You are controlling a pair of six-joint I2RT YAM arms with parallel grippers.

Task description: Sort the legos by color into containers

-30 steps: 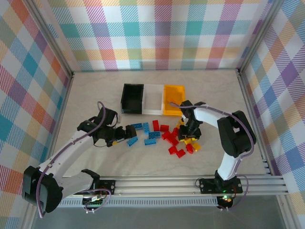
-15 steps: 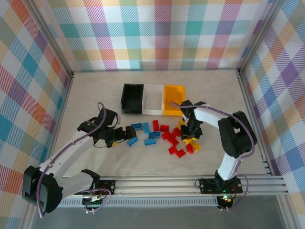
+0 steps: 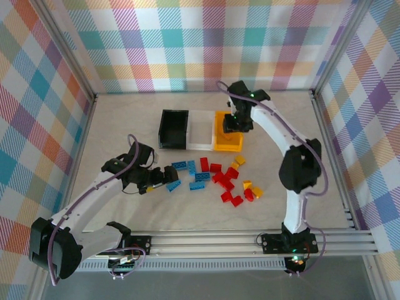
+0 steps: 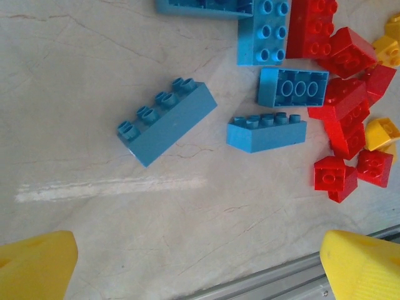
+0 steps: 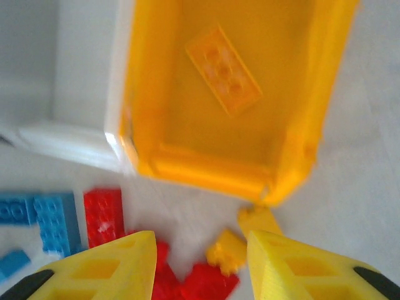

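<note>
Legos (image 3: 220, 180) lie loose in the middle of the table (image 3: 125, 119), just on the near side of the bins (image 3: 200, 131). Blue studded bricks (image 4: 165, 119) are on the left, red ones (image 4: 340, 112) in the middle and yellow ones (image 3: 256, 191) toward the right edge. One yellow brick (image 5: 223, 70) lies flat inside the yellow bin (image 5: 206, 169). I see my right gripper (image 5: 200, 269) over that bin, fingers spread with nothing between them. My left gripper (image 4: 200, 269) hangs spread wide above the blue bricks, touching none.

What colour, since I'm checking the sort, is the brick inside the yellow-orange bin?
The brick is yellow-orange; right wrist view.
</note>
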